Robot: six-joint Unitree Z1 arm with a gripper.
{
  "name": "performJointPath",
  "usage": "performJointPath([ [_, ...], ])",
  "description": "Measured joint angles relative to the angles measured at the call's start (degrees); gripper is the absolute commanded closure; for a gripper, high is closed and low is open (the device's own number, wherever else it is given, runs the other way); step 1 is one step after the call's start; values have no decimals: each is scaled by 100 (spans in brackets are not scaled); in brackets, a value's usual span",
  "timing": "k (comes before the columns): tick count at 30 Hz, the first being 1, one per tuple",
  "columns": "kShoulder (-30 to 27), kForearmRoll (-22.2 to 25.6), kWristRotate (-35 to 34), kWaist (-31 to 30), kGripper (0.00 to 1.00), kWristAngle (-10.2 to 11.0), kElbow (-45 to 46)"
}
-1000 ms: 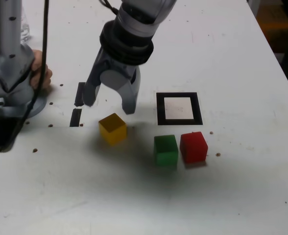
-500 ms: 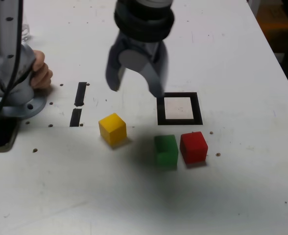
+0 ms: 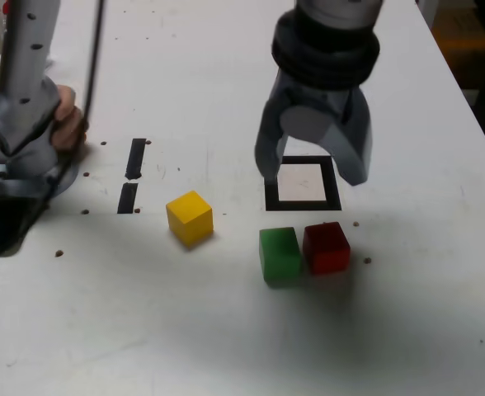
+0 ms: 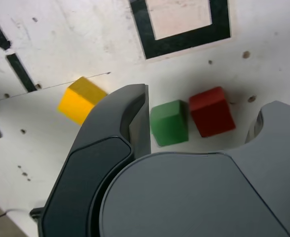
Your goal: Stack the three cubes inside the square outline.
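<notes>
Counter: white, speckled with small dark specks.

Items, taken from the exterior view's left to its right:

- Arm base, grey, partly cut off at the frame edge; a person's hand rested against it.
- Two short black bar marks, end to end.
- Yellow cube, alone, well apart from the other two.
- Green cube, just beside the red one, possibly touching; the narrow gap was hard to judge.
- Square outline, black border, pale centre, unoccupied, just beyond the green and red pair.
- Red cube.
- Pincer, raised above the outline's near edge, jaws spread wide, nothing held.

Step in hand: approach for a first pick; no cube stood in the outline and none was stacked. In the wrist view the green cube and red cube both lay between the spread fingers. The next move likely called for centring on one cube only, lowering, and closing without nudging its neighbour.

Obscured: the pincer covered part of the outline's border; the wrist view's fingertips were in sight.
</notes>
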Motion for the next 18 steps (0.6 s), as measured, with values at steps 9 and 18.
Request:
performJointPath([
  [9, 550, -124, 79, 162, 14, -390, -140],
  [18, 711, -140, 198, 330, 14, -481, -136],
])
